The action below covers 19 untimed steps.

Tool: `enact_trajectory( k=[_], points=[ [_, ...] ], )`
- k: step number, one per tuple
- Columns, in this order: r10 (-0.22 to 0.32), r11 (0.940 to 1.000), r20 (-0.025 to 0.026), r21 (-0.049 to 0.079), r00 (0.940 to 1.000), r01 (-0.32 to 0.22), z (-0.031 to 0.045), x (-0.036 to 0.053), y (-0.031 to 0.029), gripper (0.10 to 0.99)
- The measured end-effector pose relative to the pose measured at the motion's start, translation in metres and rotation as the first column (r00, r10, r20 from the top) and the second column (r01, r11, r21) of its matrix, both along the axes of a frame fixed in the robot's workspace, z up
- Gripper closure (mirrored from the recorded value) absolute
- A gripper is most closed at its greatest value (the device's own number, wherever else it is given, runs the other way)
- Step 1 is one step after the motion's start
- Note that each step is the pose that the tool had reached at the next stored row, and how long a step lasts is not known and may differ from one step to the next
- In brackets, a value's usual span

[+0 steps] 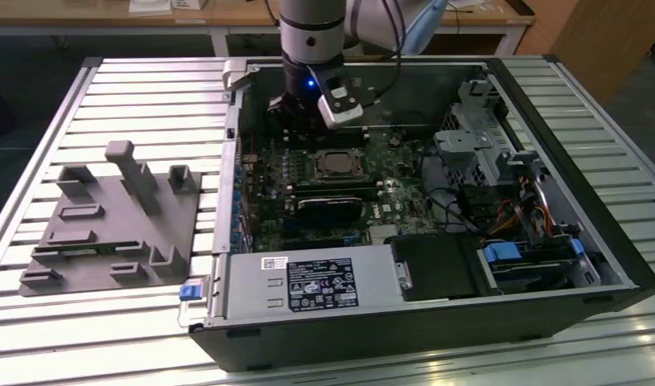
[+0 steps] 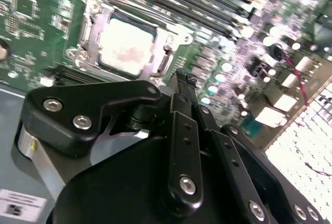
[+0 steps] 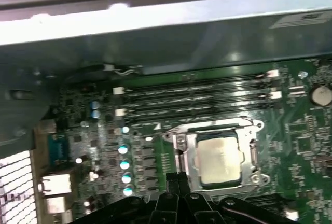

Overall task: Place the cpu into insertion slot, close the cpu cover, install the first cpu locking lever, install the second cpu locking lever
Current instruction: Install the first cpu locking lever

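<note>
Cpu: cpu (image 3: 220, 162) lies flat on the motherboard (image 3: 303, 130), framed by cpu cover (image 3: 218, 131).
End effector: end effector (image 3: 175, 178) – fingers together, empty, just beside it.
Handling: likely light, stiff, fragile – edges only.

Silver-grey cpu (image 3: 220, 161), green circuit board (image 3: 306, 151)

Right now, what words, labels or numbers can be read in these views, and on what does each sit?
No text is legible.
Black label on the power supply: print too small.
Small white sticker beside it: too small.
White tag on a grey panel, second wrist view: blurred.
Pale sticker on the case wall, first wrist view: blurred.
</note>
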<state>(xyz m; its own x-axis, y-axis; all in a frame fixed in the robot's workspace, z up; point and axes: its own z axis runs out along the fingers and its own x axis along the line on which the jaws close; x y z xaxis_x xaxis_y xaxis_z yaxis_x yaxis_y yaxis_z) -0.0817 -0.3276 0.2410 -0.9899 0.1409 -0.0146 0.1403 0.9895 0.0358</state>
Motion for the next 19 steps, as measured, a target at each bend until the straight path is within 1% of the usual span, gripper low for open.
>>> enact_trajectory(
  k=[4, 5, 11, 13, 14, 16, 19],
  points=[
    [0.000, 1.0000, 0.0002, 0.002, 1.0000, 0.000, 0.0000, -0.0084, 0.0000, 0.980],
    [0.000, 1.0000, 0.0003, 0.008, 1.0000, 0.000, 0.0000, -0.0096, 0.0000, 0.980],
    [0.000, 0.9977, 0.0004, 0.068, 1.0000, 0.000, 0.0000, -0.0171, -0.0001, 0.980],
    [0.000, 0.9953, 0.0001, 0.097, 1.0000, 0.000, 0.0000, -0.0186, -0.0002, 0.980],
    [0.000, 0.9934, 0.0004, 0.115, 1.0000, 0.000, 0.0000, -0.0191, -0.0003, 0.980],
    [0.000, 0.9893, 0.0002, 0.146, 1.0000, 0.000, 0.0000, -0.0202, -0.0005, 0.980],
    [0.000, 0.9830, 0.0004, 0.184, 1.0000, 0.000, 0.0000, -0.0215, -0.0007, 0.980]
  ],
)
